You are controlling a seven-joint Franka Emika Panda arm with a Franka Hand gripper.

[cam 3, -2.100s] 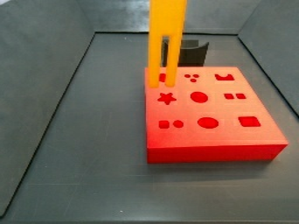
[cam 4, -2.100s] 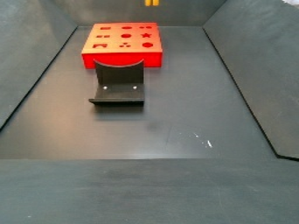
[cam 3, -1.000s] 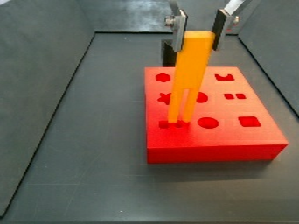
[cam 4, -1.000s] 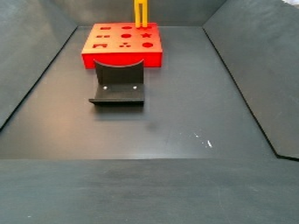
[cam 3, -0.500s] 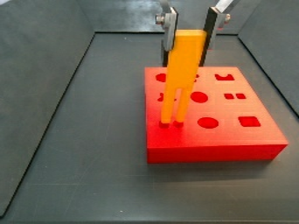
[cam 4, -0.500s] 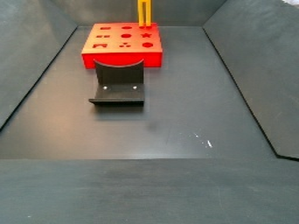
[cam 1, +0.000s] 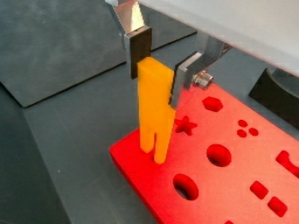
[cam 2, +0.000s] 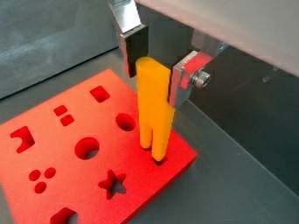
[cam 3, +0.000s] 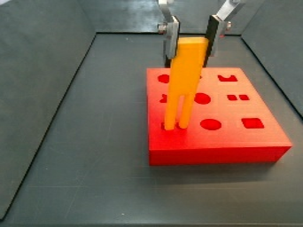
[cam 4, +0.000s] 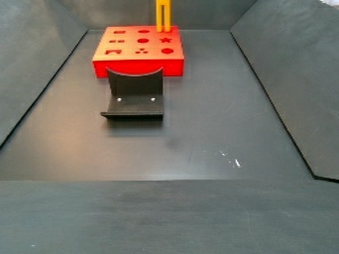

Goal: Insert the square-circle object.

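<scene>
The square-circle object [cam 3: 185, 84], an orange-yellow forked bar, stands upright with both prongs right over holes at the front left of the red block [cam 3: 231, 133]. It shows in both wrist views [cam 1: 155, 105] [cam 2: 155, 109] and in a side view [cam 4: 163, 15]. My gripper [cam 3: 190, 35] is closed on it. Its fingers [cam 1: 140, 48] straddle the bar's top end, pressed against its sides, as the other wrist view [cam 2: 159, 74] also shows.
The red block [cam 4: 139, 50] with several shaped holes lies at the far end of the dark floor. The fixture [cam 4: 134, 91] stands right in front of it. Grey walls [cam 4: 284, 89] close in the floor on both sides.
The bar came down over the block and its prongs reached the holes. The fingers have come down with the bar and still hold its top end.
</scene>
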